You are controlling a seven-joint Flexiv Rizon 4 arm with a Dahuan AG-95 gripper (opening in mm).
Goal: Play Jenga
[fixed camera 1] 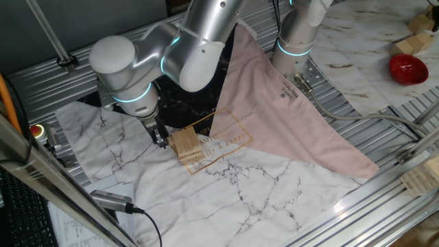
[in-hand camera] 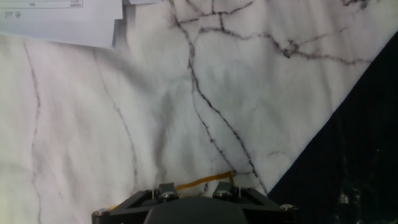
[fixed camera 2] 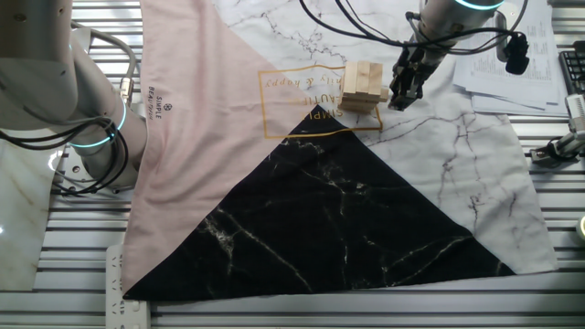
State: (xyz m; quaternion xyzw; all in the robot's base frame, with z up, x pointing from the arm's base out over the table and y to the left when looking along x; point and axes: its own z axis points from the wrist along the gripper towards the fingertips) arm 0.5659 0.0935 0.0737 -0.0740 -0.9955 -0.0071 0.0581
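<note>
The Jenga (fixed camera 1: 185, 145) is a small tower of tan wooden bars stacked crosswise, standing on the cloth by the gold printed square. It also shows in the other fixed view (fixed camera 2: 362, 87). My gripper (fixed camera 1: 162, 140) hangs low, just left of the tower, with its fingers close together and nothing between them. In the other fixed view the gripper (fixed camera 2: 401, 94) is just right of the tower, a small gap apart from it. The hand view shows the gripper's body at the bottom edge and white marbled cloth (in-hand camera: 186, 112); the tower is out of that view.
The cloth has pink (fixed camera 2: 210, 110), black marbled (fixed camera 2: 338, 219) and white marbled (fixed camera 1: 226, 192) parts. A second arm's base (fixed camera 1: 295, 41) stands behind. A red object (fixed camera 1: 408, 68) and wooden pieces (fixed camera 1: 411, 44) lie at the far right. Papers (fixed camera 2: 512, 73) lie near the gripper.
</note>
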